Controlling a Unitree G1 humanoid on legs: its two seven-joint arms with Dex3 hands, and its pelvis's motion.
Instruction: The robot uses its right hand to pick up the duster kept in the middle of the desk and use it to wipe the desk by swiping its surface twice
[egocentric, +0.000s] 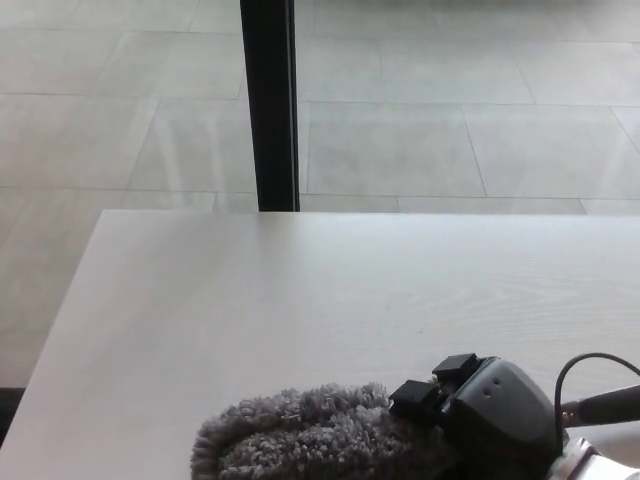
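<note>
The right robot hand (490, 415), black with thick fingers, comes in from the lower right corner and is clenched around the near end of the fluffy grey duster (300, 440). Its blocky fingertips press into the pile on the duster's right side, and a thin dark cable loops out behind the wrist. The duster lies low on the pale wood-grain counter (300, 290), close to the near edge, with its shaggy head stretching toward the left and its lower part cut off by the bottom of the view. It looks to be resting on or pressed against the surface, though the contact line itself is out of view.

As for progress, the pick-up part of the task appears done: the duster is in the robot hand rather than lying loose in the middle of the counter. The wiping seems to be under way, since the duster sits down against the surface. How many of the two swipes are finished cannot be read from this single moment; the counter shows no marks or streaks that would tell wiped from unwiped.

The left robot hand does not show. Beyond the far edge lie pale floor tiles (450, 130) and a black upright post (268, 100).
</note>
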